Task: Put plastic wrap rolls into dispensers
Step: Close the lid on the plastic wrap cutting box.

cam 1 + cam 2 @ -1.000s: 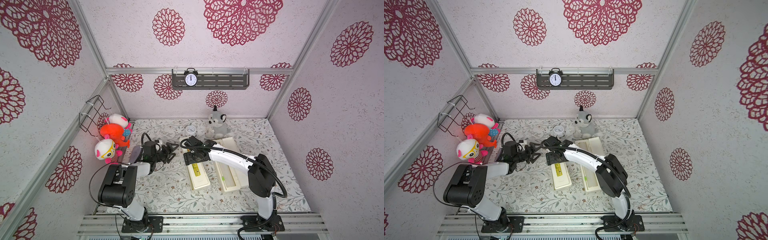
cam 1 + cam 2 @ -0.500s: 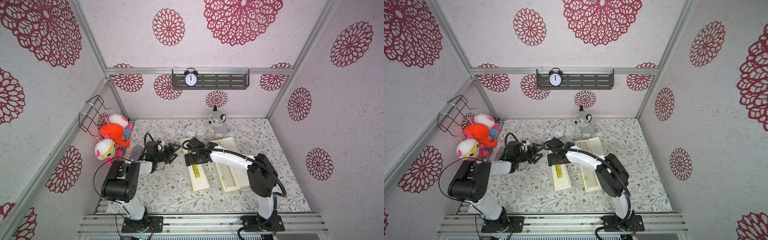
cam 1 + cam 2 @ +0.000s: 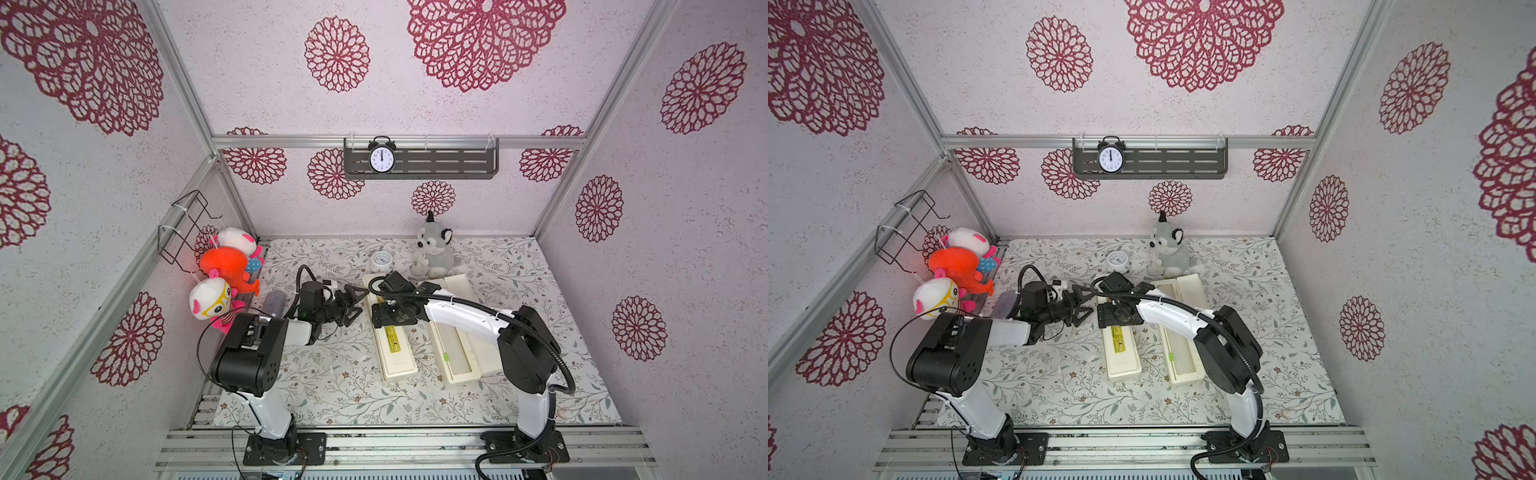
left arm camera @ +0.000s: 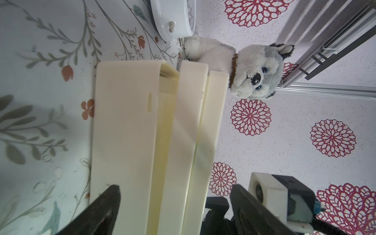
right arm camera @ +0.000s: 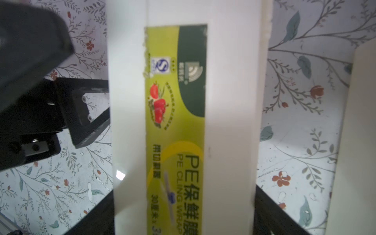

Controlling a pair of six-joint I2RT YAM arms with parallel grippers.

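Two cream dispensers lie side by side on the floral mat in both top views. The left dispenser [image 3: 395, 347] [image 5: 183, 101] is closed and has a yellow-green label. The right dispenser [image 3: 457, 353] has its lid folded open; I cannot tell whether a roll lies in its trough. The plastic wrap rolls are not plainly visible. My right gripper [image 3: 392, 318] [image 5: 183, 193] straddles the far end of the closed dispenser, with its fingers against both long sides. My left gripper [image 3: 356, 302] [image 4: 175, 189] stands open just left of that dispenser [image 4: 126, 132], facing its side wall.
A grey plush husky [image 3: 434, 253] and a small white alarm clock [image 3: 381, 262] stand behind the dispensers. Plush toys [image 3: 226, 266] hang on the left wall by a wire basket [image 3: 187, 226]. A greyish cylinder [image 3: 274, 301] lies behind my left arm.
My left gripper has moved right, closer to the closed dispenser, and its jaws have widened a little. My right gripper has stayed on the dispenser's far end.
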